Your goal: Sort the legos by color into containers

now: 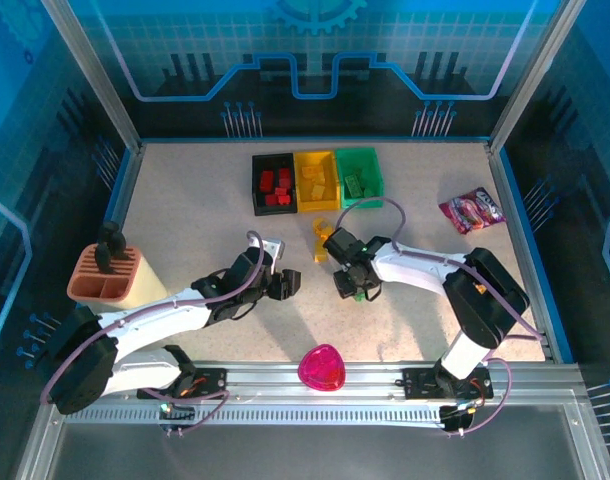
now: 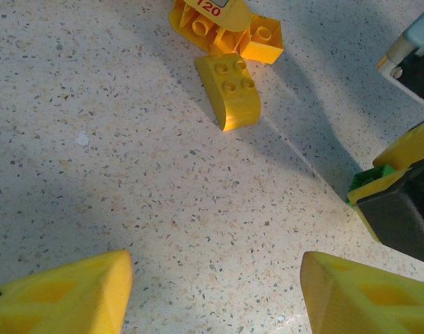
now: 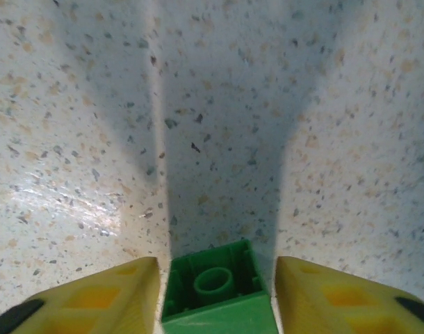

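The black bin (image 1: 274, 184) holds red legos, the yellow bin (image 1: 316, 180) yellow ones, and the green bin (image 1: 359, 176) green ones, side by side at the back. My right gripper (image 1: 356, 288) (image 3: 217, 296) is down at the table, its fingers (image 3: 108, 296) closing on both sides of a green lego (image 3: 217, 291) that shows its hollow underside. My left gripper (image 1: 285, 283) (image 2: 213, 299) is open over bare table, a short way left of it. A few yellow legos (image 1: 322, 241) lie loose in front of the bins, among them a curved one (image 2: 231, 90).
A pink heart-shaped dish (image 1: 322, 368) sits by the near edge between the arm bases. A peach slotted holder (image 1: 107, 276) stands at the left. A purple snack packet (image 1: 472, 209) lies at the right. The right gripper's finger (image 2: 400, 209) is close on the right in the left wrist view.
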Robot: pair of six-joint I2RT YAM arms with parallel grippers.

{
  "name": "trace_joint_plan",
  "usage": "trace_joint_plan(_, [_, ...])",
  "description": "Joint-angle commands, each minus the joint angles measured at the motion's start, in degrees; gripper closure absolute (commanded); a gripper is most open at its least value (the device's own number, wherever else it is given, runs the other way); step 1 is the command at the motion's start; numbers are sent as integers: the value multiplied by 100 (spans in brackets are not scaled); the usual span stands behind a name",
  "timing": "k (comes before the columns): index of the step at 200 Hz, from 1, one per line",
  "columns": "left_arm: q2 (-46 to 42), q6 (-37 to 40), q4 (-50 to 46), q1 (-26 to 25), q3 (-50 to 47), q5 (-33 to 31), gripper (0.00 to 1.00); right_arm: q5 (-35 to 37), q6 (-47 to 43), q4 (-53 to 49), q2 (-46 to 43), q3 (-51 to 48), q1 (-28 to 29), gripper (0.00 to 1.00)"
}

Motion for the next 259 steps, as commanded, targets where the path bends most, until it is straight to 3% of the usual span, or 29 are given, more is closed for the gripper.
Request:
trace_joint_plan(1, [25, -8, 68, -59, 81, 18, 34, 77, 175, -71, 97, -89, 139, 58])
trace_joint_plan(57, [57, 18, 57, -71, 101, 9, 34, 372, 0, -194, 150, 346, 64, 67])
trace_joint_plan(112, [-54, 41, -81, -72, 88, -68, 34, 222, -702, -261, 276, 1542, -1025, 68])
trace_joint_plan(176, [-260, 80, -275, -78, 79, -198, 34, -147, -1162, -618, 1621, 4143, -2352, 66])
trace_joint_plan(225, [-696, 67, -570, -77, 8, -374, 34, -24, -1345, -1381, 3159, 6591, -2701, 65])
trace_joint_plan(241, [-817, 71, -677, -77, 13, -419, 34, 59, -1370, -1631, 3614, 7224, -2751, 54])
trace_joint_plan(252, [-878, 68, -717, -77, 22, -446, 34, 142, -1340, -1968, 3857, 7684, -2742, 26])
trace_joint_plan(259, [-893, 71, -752, -84, 31, -456, 34, 213, -1311, -2149, 3971, 7817, -2709, 18])
